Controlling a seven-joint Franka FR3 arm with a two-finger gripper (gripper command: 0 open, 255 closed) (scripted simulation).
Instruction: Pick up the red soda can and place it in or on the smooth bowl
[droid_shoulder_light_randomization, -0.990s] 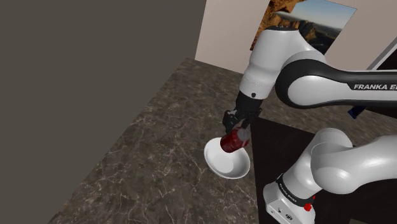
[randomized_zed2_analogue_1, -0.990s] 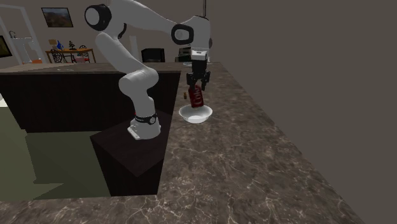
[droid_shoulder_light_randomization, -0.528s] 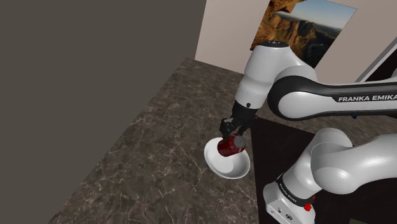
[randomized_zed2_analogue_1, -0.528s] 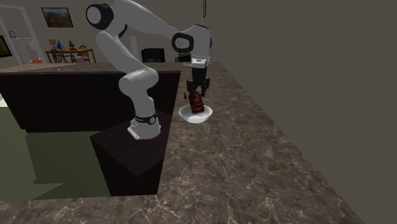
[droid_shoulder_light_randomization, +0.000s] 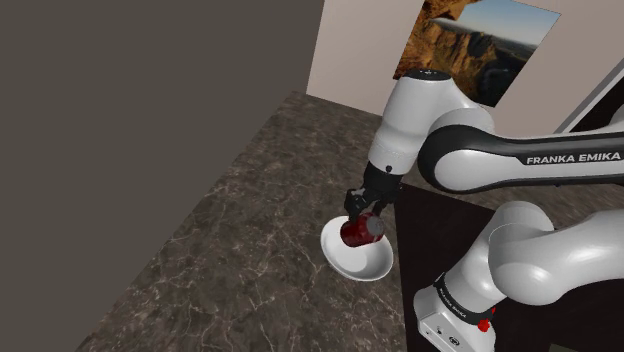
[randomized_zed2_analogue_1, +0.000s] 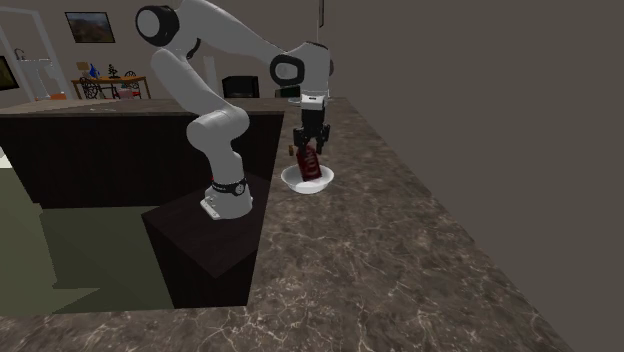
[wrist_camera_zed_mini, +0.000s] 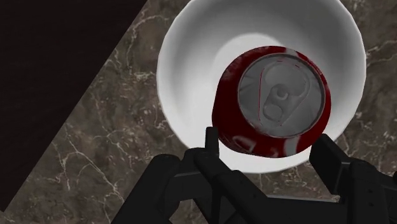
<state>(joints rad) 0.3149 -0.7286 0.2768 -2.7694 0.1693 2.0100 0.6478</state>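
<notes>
The red soda can (wrist_camera_zed_mini: 273, 98) is clasped, tilted, in the pincer (wrist_camera_zed_mini: 266, 140), whose fingers are closed against its sides. It is held low inside the white bowl (wrist_camera_zed_mini: 191, 57) on the marbled bench (droid_shoulder_light_randomization: 230, 230). Lifting and carrying are judged done; release remains. Whether the can's base touches the bowl cannot quite be told.

Surface: dark brown veined countertop (droid_shoulder_light_randomization: 230, 240), stone look, pale streaks. Long slab, running beside grey wall (droid_shoulder_light_randomization: 120, 120) at shoulder view's left.

Directly on slab: one white bowl (droid_shoulder_light_randomization: 336, 259). Smooth, round, upright, mouth up.

Bowl position: wholly on slab, near edge facing my stand (randomized_zed2_analogue_1: 200, 250). In second exterior view, bowl (randomized_zed2_analogue_1: 300, 187) near slab's left edge, toward far end.

Wrist view: veined slab (wrist_camera_zed_mini: 108, 127) shows beside bowl rim (wrist_camera_zed_mini: 191, 38); slab edge runs diagonally past bowl.
</notes>
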